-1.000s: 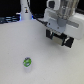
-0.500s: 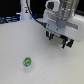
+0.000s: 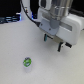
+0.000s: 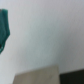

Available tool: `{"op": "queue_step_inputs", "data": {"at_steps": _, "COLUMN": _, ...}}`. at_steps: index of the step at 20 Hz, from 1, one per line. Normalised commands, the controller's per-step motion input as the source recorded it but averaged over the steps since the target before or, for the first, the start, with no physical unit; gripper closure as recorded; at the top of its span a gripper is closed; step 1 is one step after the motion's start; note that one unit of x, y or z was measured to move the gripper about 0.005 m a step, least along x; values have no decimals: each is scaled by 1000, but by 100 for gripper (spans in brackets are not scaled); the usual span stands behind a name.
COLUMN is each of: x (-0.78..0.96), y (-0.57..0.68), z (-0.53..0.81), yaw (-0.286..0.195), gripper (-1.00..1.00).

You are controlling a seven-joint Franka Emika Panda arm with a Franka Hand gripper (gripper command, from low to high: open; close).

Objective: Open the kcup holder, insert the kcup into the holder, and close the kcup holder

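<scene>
Work on this job has hardly begun, going by what shows. The tiny round pod, green and blue with a white patch, the kcup [image 3: 27, 62], sits alone on the white table [image 3: 12, 45], near the front edge in the exterior view and a bit toward the exterior view's left. Nothing is touching it.

The gripper [image 3: 54, 42] hangs from the big white and grey robot arm [image 3: 57, 17] over the far part of the table, toward the exterior view's right. It is well apart from the kcup. Its two dark fingers [image 3: 61, 46] point down with a gap between them, so it looks partly spread, and it holds nothing.

The black boxy kcup holder does not show clearly in either picture. The wrist view is very blurry. It shows mostly pale table, a teal blob [image 4: 5, 27] at one side, and a dull brown-grey flat shape [image 4: 40, 76] at one edge. I cannot tell what those two are.

So I judge that every step is still left to do. The holder has to be opened, the kcup has to be picked up and put inside, and the holder has to be shut. Since the holder is not in sight, I cannot say if its top is up or down.
</scene>
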Motion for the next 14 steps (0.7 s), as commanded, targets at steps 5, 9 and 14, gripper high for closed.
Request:
{"op": "queue_step_inputs", "data": {"at_steps": 5, "x": 126, "y": -702, "z": 32, "yaw": -208, "gripper": -100}}
{"op": "queue_step_inputs", "data": {"at_steps": 9, "x": 168, "y": -736, "z": 31, "yaw": -190, "gripper": -100}}
{"op": "queue_step_inputs", "data": {"at_steps": 14, "x": 152, "y": -707, "z": 9, "yaw": -199, "gripper": -100}}
